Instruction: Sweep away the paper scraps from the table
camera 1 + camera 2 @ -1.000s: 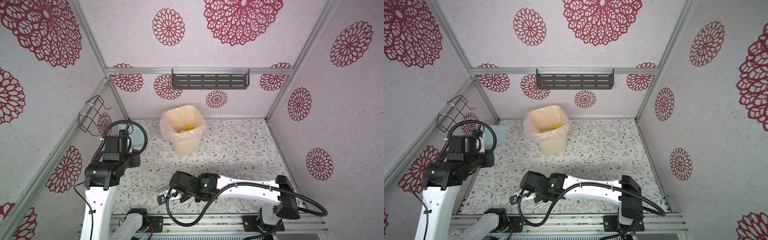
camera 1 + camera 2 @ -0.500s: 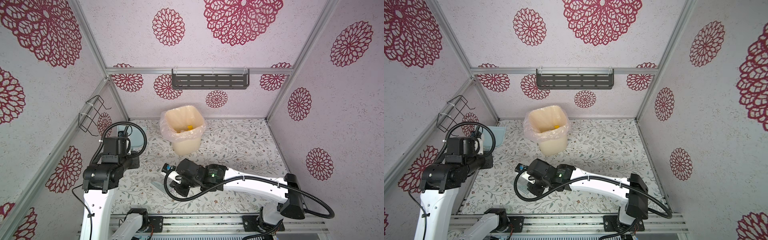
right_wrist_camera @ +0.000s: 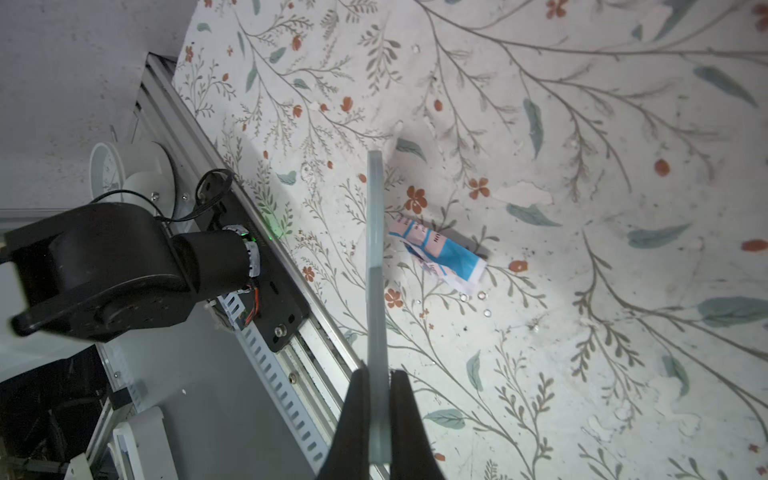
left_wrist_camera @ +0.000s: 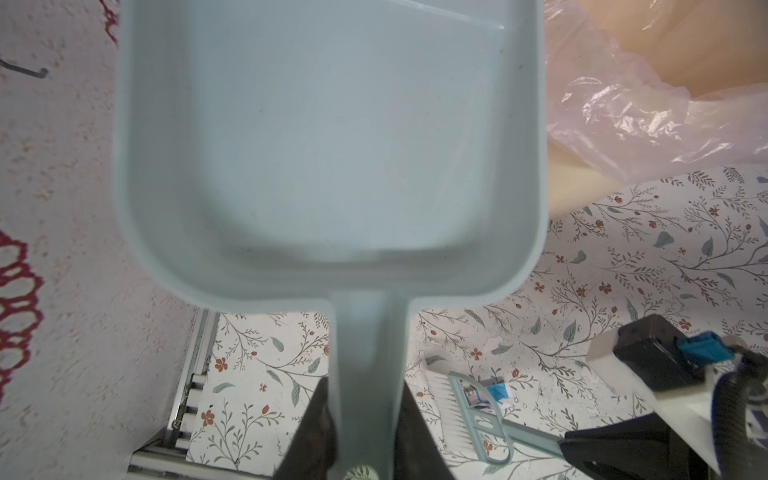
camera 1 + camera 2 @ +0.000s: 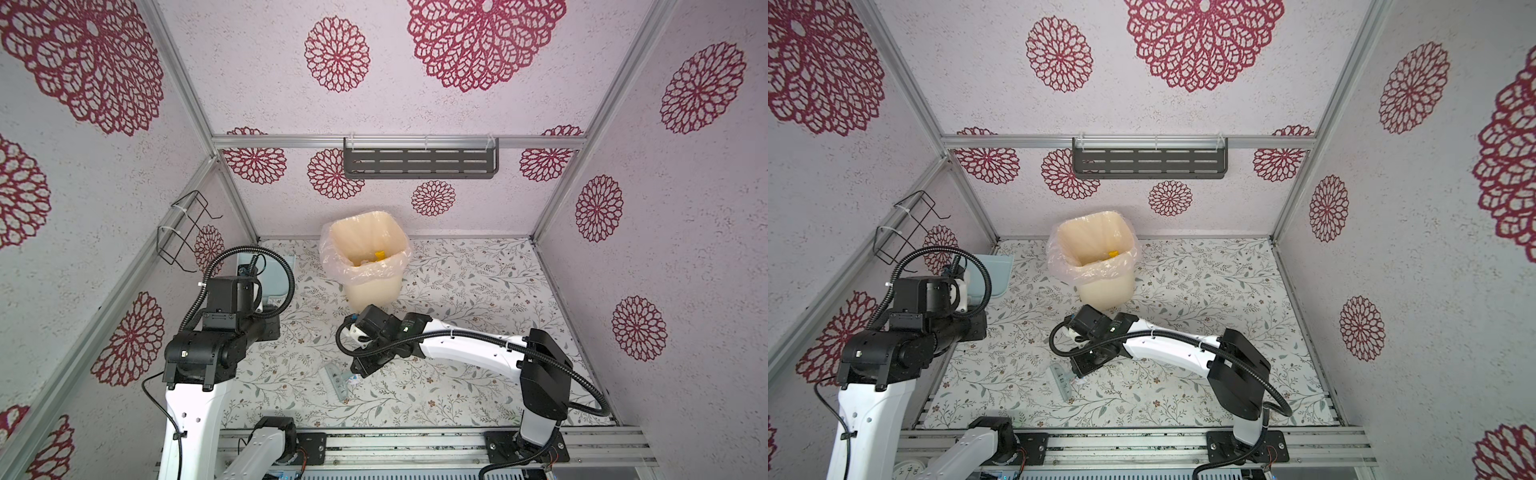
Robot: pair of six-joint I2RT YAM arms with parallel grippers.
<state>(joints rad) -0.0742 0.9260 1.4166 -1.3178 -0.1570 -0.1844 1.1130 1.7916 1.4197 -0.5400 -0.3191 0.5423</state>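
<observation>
- Currently the left gripper (image 4: 365, 415) is clamped narrow on the handle of the pale blue dustpan (image 4: 332, 145), one finger on each side of it.
- The dustpan is held up over the far left of the table (image 5: 478, 291), close to the left wall and left of the bin (image 5: 365, 257); it is partly hidden behind the left arm in both top views.
- The right gripper (image 3: 379, 399) is pinched tight on the thin handle of the brush (image 3: 375, 249), seen edge-on in the right wrist view.
- The brush head is low over the near-centre of the table (image 5: 334, 380); whether the bristles touch the table, I can't tell.
- One paper scrap (image 3: 440, 251), crumpled, printed pink, blue and white, lies on the table just right of the brush head; whether they touch is unclear.
- A yellow scrap (image 5: 379, 254) is inside the bagged bin at far centre.
</observation>
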